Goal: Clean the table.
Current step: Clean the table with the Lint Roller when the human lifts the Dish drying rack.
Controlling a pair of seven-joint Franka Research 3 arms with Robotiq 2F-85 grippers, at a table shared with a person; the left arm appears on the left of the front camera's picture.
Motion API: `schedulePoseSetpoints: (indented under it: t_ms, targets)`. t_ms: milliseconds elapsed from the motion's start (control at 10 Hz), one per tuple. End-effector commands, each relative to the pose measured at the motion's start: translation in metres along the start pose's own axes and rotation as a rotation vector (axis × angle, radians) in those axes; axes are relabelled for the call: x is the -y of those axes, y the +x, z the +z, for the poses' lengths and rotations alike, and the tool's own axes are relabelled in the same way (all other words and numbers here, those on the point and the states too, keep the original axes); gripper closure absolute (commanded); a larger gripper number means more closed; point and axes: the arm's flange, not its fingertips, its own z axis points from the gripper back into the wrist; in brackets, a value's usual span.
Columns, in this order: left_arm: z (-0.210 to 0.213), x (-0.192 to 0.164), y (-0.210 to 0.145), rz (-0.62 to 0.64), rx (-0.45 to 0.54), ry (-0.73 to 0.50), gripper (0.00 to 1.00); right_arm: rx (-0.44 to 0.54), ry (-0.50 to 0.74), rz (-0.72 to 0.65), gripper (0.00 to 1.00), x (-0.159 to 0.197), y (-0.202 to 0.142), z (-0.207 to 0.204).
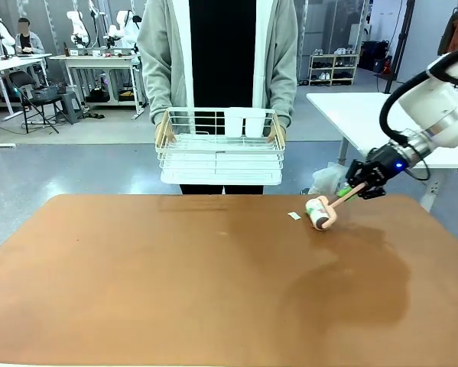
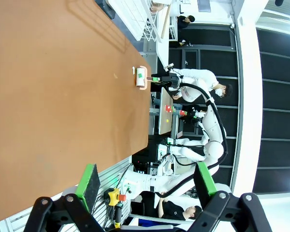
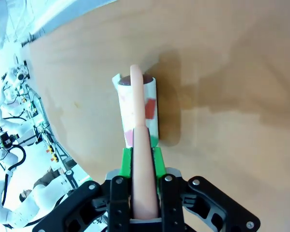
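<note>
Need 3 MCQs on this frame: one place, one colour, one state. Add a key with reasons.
1. Where does the lint roller sit?
A. on the table, near its far edge, right of the middle
B. on the floor
C. on a chair

2. What colour is the roller's handle?
A. blue
B. pale pink
C. black

3. What state is the right gripper in?
A. open, holding nothing
B. shut on the handle
C. shut, holding nothing

Key:
1 A: the front view shows the roller's head down on the brown top, close to the far edge.
2 B: the right wrist view shows a pale pink stick running over the roll.
3 B: the green pads press the handle from both sides.
</note>
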Motion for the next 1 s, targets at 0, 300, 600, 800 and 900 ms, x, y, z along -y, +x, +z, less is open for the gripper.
schedulePoseSetpoints:
  t_ms: [0, 300, 600, 800, 900]
  targets:
    - [0.003, 0.0, -0.005, -0.023, -0.01, -0.009, 0.0, -0.105, -0.031, -0.071, 0.79, -0.026, 0.006, -0.049]
    - [0.003, 0.0, -0.005, -0.023, -0.01, -0.009, 0.0, -0.131, -0.024, -0.134, 0.79, -0.068, 0.01, -0.112]
    - [0.003, 0.0, -0.005, -0.023, -0.01, -0.009, 0.0, -0.028, -0.047, -0.192, 0.79, -0.097, 0.0, -0.119]
    - [0.003, 0.0, -0.005, -0.023, -0.01, -0.009, 0.0, 0.018, -0.055, -0.172, 0.79, -0.113, -0.017, -0.106]
    - [0.003, 0.0, -0.005, -0.023, -0.01, -0.009, 0.0, 0.057, -0.115, -0.135, 0.79, -0.131, -0.025, -0.091]
